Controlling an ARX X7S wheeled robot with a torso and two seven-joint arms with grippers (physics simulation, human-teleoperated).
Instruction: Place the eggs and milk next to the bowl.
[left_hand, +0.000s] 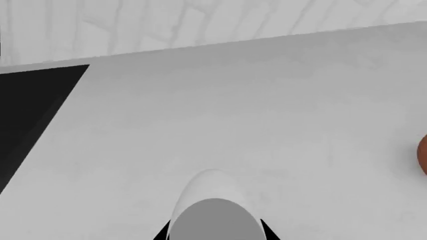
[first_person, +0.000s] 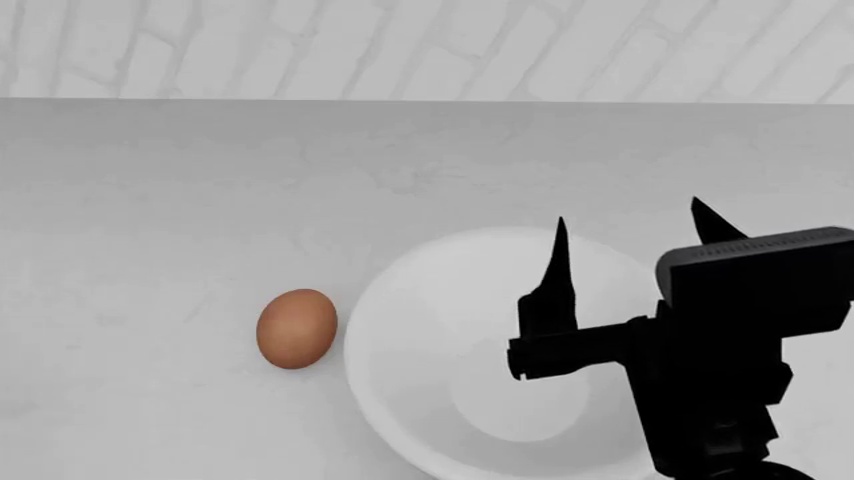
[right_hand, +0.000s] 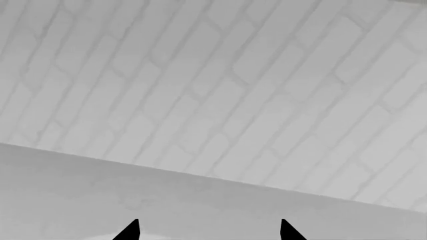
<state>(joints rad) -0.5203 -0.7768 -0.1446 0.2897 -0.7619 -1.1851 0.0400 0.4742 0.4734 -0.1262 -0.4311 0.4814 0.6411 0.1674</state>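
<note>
The reddish-brown egg (first_person: 296, 328) lies on the pale counter just left of the white bowl (first_person: 427, 300), close to its rim. It also shows at the edge of the left wrist view (left_hand: 423, 155). My right gripper (first_person: 630, 222) hovers over the bowl, open and empty; its two tips show apart in the right wrist view (right_hand: 208, 230). My left gripper (left_hand: 213, 232) is out of the head view; in its wrist view it is shut on the white milk bottle above the counter. The milk is out of the head view.
A brick wall (first_person: 427, 45) runs behind the counter's far edge. A black area (left_hand: 30, 115) borders the counter in the left wrist view.
</note>
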